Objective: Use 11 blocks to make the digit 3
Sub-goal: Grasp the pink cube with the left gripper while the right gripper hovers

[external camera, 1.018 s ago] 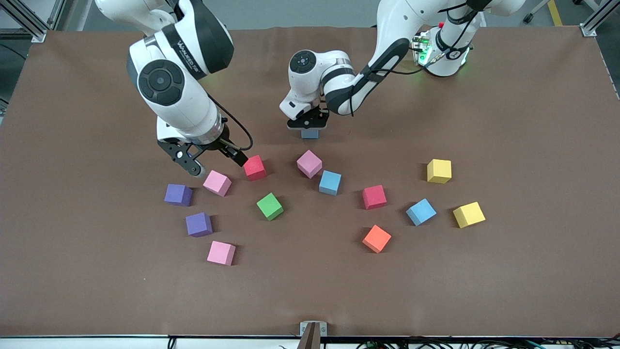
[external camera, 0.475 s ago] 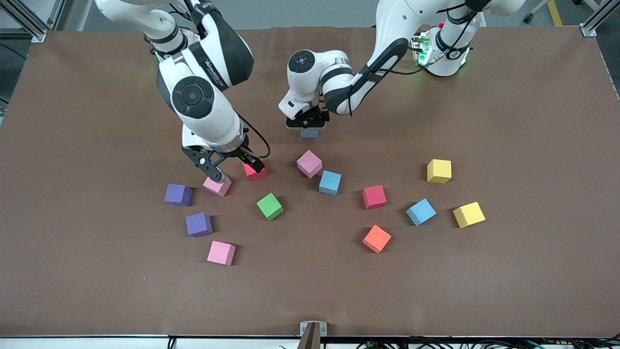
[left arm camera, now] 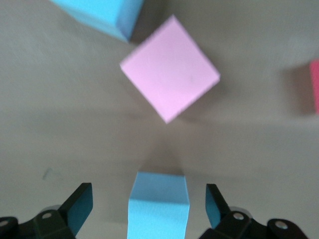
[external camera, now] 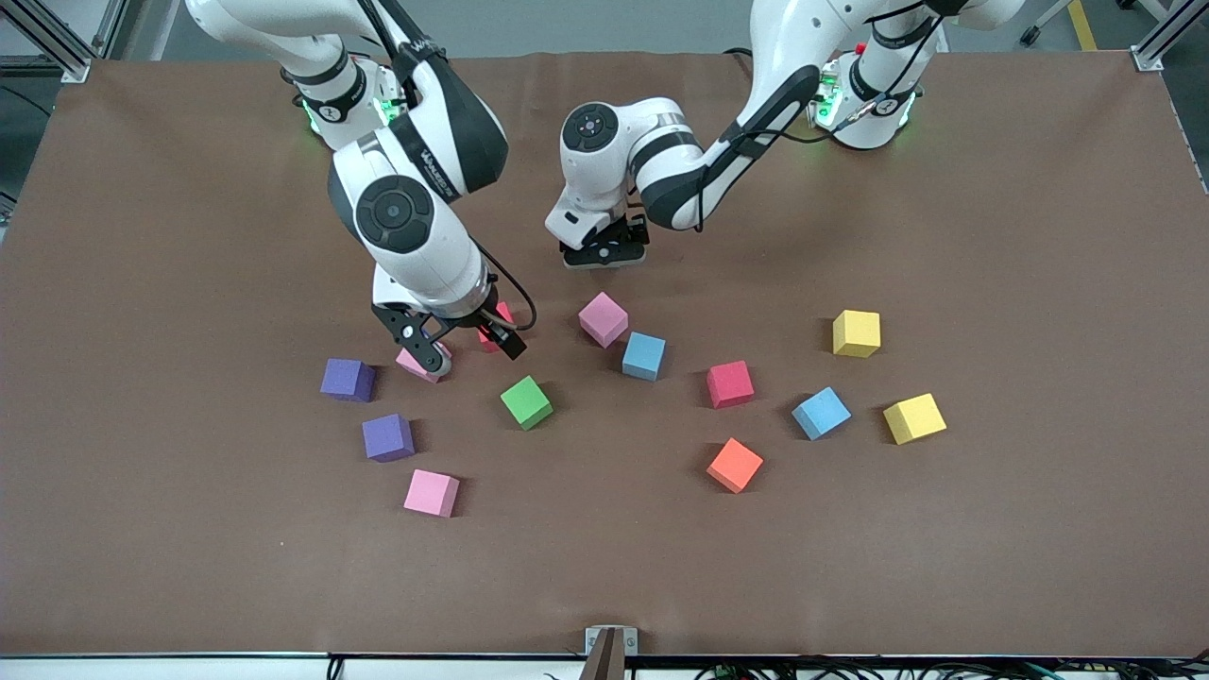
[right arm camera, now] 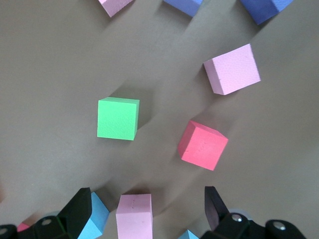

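The blocks lie scattered singly on the brown table, and no digit 3 is in view. My left gripper [external camera: 604, 255] [left arm camera: 148, 191] is open low over a light blue block [left arm camera: 158, 204], with a gap on each side; the hand hides that block in the front view. Just nearer the camera sit a pink block [external camera: 603, 319] and a light blue one [external camera: 643, 356]. My right gripper [external camera: 469, 348] [right arm camera: 147, 199] hangs open and holds nothing, over a red block [external camera: 496, 321] and a pink block [external camera: 416, 364]. A green block [external camera: 526, 401] lies nearer the camera.
Two purple blocks [external camera: 348, 379] [external camera: 387, 437] and a pink one [external camera: 432, 493] lie toward the right arm's end. Red [external camera: 730, 383], orange [external camera: 734, 465], light blue [external camera: 821, 413] and two yellow cubes [external camera: 857, 332] [external camera: 914, 418] lie toward the left arm's end.
My left gripper has opened and let go of the light blue block. My right arm has swung in over the red and pink blocks.
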Robot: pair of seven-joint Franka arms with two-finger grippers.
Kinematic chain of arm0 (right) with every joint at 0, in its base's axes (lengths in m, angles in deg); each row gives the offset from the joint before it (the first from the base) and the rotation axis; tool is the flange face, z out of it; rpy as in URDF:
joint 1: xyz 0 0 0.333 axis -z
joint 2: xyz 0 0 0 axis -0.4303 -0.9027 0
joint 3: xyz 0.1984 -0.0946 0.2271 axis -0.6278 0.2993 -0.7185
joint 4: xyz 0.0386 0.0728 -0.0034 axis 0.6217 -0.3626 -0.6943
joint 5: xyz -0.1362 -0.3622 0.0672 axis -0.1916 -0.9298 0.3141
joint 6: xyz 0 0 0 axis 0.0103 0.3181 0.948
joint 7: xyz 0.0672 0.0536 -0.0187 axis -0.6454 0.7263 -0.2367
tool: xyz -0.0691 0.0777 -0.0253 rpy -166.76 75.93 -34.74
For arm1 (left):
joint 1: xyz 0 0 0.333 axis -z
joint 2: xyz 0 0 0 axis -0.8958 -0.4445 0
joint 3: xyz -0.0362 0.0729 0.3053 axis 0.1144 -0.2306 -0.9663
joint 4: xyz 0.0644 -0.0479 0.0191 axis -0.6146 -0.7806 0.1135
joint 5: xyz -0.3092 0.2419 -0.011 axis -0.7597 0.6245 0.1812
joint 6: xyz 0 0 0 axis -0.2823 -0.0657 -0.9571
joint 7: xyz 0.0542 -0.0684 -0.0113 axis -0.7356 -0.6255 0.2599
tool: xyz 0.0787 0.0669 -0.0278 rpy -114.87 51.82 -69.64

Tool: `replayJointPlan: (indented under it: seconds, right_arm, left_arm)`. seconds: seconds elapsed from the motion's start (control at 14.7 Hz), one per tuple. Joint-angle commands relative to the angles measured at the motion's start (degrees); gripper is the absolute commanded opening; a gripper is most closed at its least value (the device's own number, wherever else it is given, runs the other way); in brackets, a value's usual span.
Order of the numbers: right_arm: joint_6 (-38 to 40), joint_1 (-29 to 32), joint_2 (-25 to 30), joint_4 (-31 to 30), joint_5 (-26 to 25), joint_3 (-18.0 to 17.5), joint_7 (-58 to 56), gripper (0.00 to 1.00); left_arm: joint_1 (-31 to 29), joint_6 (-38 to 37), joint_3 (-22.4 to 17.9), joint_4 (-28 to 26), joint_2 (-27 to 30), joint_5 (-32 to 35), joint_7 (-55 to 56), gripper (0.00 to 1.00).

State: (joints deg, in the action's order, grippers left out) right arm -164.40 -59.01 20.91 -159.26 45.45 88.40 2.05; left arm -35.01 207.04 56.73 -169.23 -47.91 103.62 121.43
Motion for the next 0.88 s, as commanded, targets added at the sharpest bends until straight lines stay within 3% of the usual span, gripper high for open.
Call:
replayJointPlan:
  seconds: [0.0,0.27,0.81]
  right_arm:
    - [-2.0,-2.1,-1.2,-0.3,0.3,0.5,1.5,1.00]
    - [-6.9,-4.4,-4.1,-0.3,0.1,0.5,7.0,1.00]
    - [-8.0,-5.3,-5.5,-0.3,-0.4,0.5,9.1,1.00]
  left_arm:
    - [-1.5,-1.7,-0.2,3.8,-0.3,-1.3,3.1,1.00]
    - [-1.4,-1.8,-2.1,11.2,-5.6,-1.4,19.4,1.00]
    - [1.4,-1.7,-6.6,18.0,-12.4,-1.3,30.7,1.00]
